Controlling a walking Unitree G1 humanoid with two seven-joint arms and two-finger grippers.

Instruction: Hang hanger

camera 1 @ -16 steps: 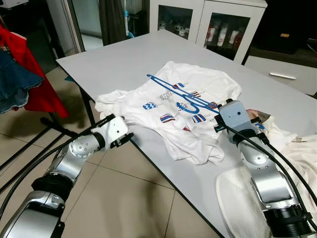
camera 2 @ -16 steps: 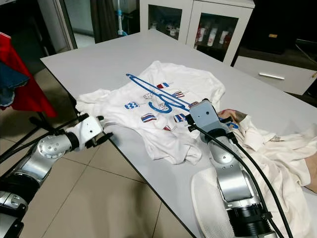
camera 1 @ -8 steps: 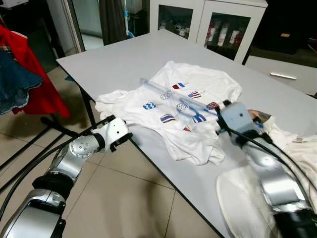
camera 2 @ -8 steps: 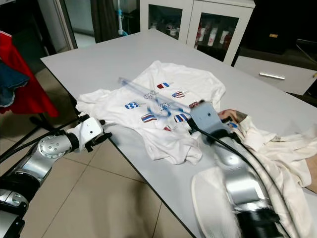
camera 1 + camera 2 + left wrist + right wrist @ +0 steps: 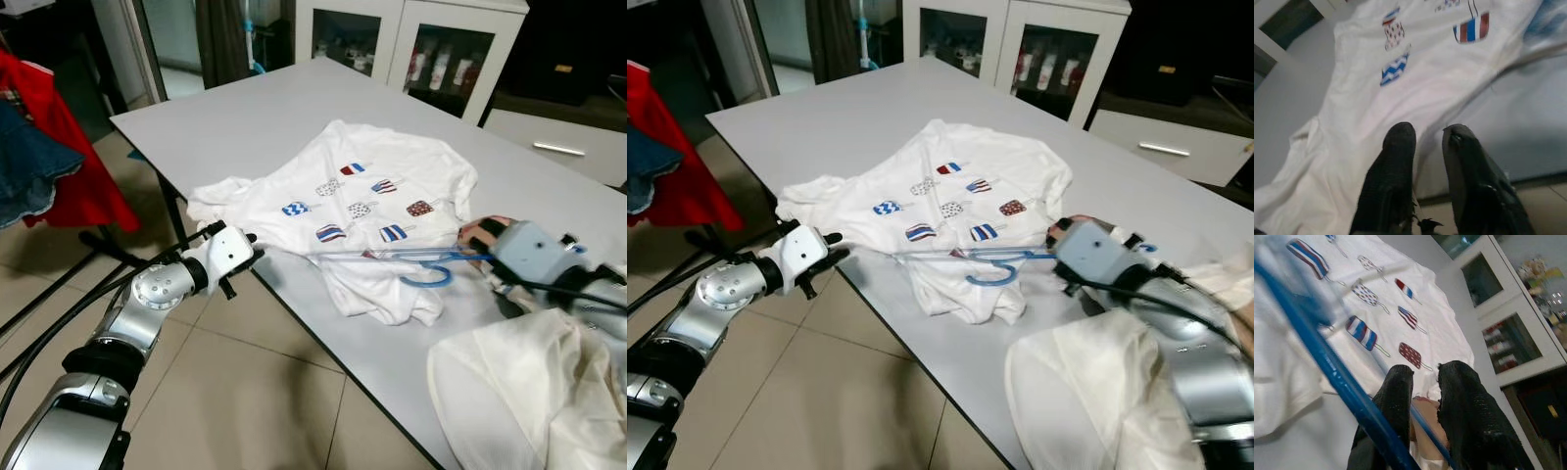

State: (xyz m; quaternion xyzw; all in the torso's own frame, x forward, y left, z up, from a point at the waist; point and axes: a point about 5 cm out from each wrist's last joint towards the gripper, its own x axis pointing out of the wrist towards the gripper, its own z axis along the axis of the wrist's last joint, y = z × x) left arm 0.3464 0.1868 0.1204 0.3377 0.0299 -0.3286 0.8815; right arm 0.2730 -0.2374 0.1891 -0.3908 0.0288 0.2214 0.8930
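On the grey table (image 5: 245,117) the blue hanger (image 5: 411,259) lies lengthwise across the white T-shirt (image 5: 362,196), clamped by the right gripper (image 5: 1422,382), while the left gripper (image 5: 1425,142), slightly parted and empty, sits at the shirt's near edge.

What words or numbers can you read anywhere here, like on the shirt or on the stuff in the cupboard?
None can be read.
White T-shirt: popsicle pictures, no letters or numbers.
Bottles in the glass-door cabinet: any labels are too small and blurred to read.
Blue hanger, held at the right gripper: no marking can be made out.
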